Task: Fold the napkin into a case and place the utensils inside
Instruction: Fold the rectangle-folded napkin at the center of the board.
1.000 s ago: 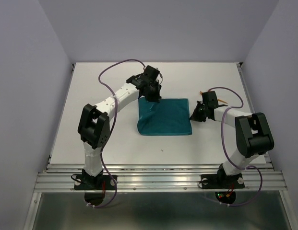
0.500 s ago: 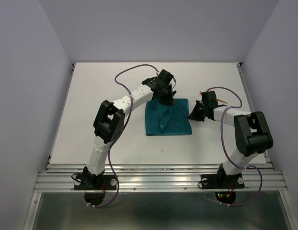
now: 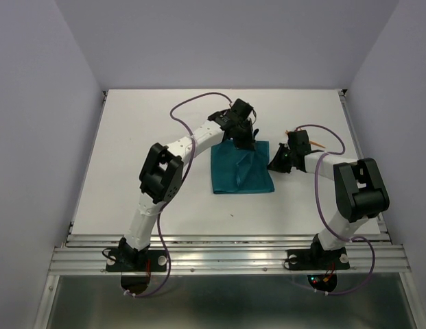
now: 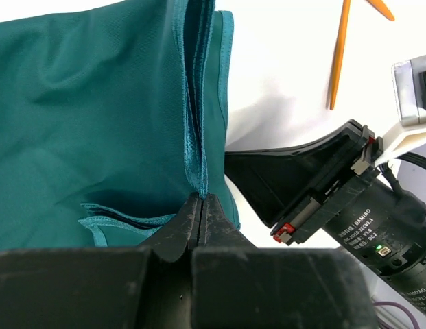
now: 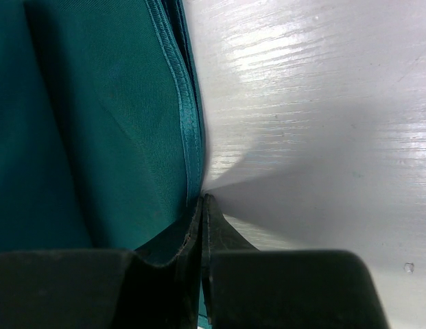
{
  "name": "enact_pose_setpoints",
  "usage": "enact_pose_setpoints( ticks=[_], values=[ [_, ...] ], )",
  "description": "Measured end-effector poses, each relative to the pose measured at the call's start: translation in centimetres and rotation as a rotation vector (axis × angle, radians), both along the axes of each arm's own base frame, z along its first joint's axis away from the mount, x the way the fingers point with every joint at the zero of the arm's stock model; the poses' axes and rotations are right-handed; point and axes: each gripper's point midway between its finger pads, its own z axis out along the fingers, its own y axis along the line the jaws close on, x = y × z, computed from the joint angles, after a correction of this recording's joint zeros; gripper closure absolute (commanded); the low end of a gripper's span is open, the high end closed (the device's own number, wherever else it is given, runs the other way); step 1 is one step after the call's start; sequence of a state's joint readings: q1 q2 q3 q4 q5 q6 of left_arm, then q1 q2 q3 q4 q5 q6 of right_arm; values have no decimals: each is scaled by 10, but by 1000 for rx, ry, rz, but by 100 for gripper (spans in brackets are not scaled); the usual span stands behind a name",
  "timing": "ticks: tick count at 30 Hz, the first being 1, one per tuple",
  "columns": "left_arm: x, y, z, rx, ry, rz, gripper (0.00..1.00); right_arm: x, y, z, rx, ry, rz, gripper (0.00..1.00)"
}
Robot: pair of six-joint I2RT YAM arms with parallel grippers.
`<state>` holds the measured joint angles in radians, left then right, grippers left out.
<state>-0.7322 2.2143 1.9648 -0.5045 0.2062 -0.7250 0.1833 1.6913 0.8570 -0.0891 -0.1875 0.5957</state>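
- Evidently the folding step is in hand: the napkin [image 3: 233, 175] lies mid-table, doubled over but seemingly unfinished.
- The left claw [image 4: 199, 204] is pressed together, pinching stacked hems at the free edge of the napkin's lifted flap.
- The right claw [image 5: 201, 205] likewise nips the hem at its 3 o'clock edge.
- The next move probably calls for laying the pinched layers flat and square before letting go.
- The utensils [image 4: 338, 55] lie at 2 o'clock from the cloth, apart from it.

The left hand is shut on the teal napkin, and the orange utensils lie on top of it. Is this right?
No. The utensils lie on the table beside the napkin, as the left wrist view shows. The rest holds.
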Motion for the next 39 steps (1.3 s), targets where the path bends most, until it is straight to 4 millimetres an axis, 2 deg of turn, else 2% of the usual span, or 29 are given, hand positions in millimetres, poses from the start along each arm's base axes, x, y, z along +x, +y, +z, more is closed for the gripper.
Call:
enact_pose_setpoints(
  ticks=[11,20,27,33,39],
  values=[
    [-1,-14,-8,-30,32,1,100,0,6,0,19,-1,0,96],
    [0,-30,4,-84,29,-1,100,-1,17,0,40,-2,16,96],
    [-3,-38,-1,-97,37,-16,100,0,19,0,45,0,11,96],
    [-5,-41,-17,-87,64,-23,100,-10,5,0,-3,-9,-46,95],
    [-5,-42,-17,-90,63,-25,100,-16,-10,0,-43,-8,-98,95]
  ],
)
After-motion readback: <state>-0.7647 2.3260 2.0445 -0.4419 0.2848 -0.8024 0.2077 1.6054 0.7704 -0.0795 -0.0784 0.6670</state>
